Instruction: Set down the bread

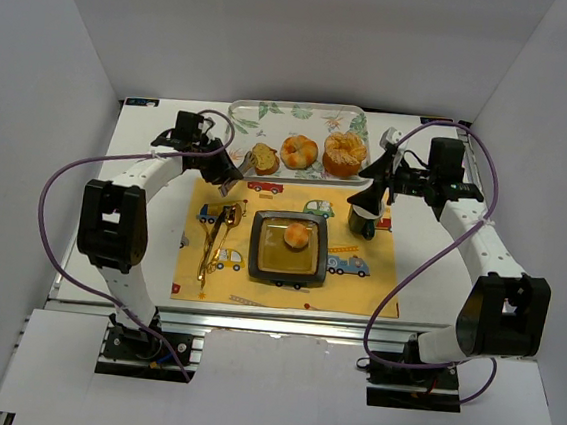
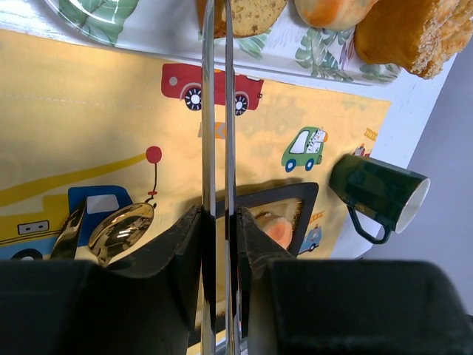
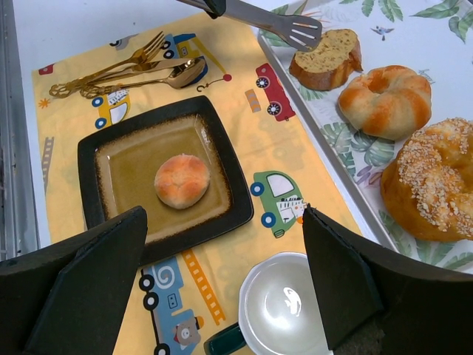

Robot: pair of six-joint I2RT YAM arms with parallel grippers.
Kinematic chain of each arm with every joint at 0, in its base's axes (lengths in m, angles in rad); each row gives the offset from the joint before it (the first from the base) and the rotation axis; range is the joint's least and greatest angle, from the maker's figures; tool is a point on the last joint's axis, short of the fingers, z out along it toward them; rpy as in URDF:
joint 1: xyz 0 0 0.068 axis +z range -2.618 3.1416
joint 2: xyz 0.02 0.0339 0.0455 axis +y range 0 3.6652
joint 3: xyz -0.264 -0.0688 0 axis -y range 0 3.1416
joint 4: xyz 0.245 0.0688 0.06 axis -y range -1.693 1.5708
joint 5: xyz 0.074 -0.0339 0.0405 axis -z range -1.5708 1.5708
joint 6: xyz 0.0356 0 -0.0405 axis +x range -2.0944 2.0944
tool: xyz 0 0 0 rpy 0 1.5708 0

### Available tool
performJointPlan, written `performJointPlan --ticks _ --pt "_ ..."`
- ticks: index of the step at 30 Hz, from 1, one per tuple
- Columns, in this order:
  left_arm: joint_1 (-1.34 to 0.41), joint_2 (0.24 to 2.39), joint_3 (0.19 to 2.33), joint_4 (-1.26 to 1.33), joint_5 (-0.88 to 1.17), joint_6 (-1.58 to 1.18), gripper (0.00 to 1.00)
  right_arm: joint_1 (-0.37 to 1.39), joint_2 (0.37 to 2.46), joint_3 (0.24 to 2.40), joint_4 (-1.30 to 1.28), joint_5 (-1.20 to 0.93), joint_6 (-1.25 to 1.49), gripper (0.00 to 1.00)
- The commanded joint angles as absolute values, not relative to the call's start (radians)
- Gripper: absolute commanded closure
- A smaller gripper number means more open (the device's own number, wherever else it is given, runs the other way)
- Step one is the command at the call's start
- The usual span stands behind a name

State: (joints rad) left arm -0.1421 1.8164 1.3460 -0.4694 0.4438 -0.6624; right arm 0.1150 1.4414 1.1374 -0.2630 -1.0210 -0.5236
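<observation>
A round bun (image 1: 296,236) lies on the black square plate (image 1: 259,255) in the middle of the yellow mat; it also shows in the right wrist view (image 3: 182,180). My left gripper (image 1: 219,169) is shut on metal tongs (image 2: 217,111). The tongs' tips (image 3: 297,29) are at the edge of the bread slice (image 3: 325,53) at the tray's left end. A twisted roll (image 1: 298,152) and a seeded roll (image 1: 344,153) lie on the leaf-print tray (image 1: 273,111). My right gripper (image 3: 222,214) is open and empty above the mat, right of the plate.
A dark green mug (image 1: 363,220) with a white inside stands on the mat right of the plate, under my right gripper (image 1: 376,186). Gold cutlery (image 1: 216,236) lies on the mat left of the plate. White walls enclose the table.
</observation>
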Motion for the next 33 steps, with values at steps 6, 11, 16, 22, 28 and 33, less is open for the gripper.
performJointPlan --ticks 6,11,16,22,28,33 --pt "-0.140 1.734 1.356 -0.391 0.462 -0.682 1.00 0.097 1.396 1.123 -0.239 -1.051 -0.511 0.11" --pt "-0.127 1.645 1.335 -0.330 0.463 -0.733 1.00 0.092 1.388 1.117 -0.239 -1.057 -0.511 0.11" --pt "-0.123 1.579 1.316 -0.351 0.474 -0.735 1.00 0.092 1.390 1.121 -0.236 -1.065 -0.511 0.11" --pt "-0.132 1.421 1.203 -0.390 0.523 -0.764 1.00 0.092 1.387 1.131 -0.242 -1.063 -0.518 0.11" --pt "-0.233 1.169 0.976 -0.495 0.522 -0.831 1.00 0.091 1.382 1.127 -0.247 -1.062 -0.525 0.11" --pt "-0.304 0.970 0.844 -0.517 0.532 -0.928 1.00 0.091 1.405 1.138 -0.256 -1.072 -0.526 0.11"
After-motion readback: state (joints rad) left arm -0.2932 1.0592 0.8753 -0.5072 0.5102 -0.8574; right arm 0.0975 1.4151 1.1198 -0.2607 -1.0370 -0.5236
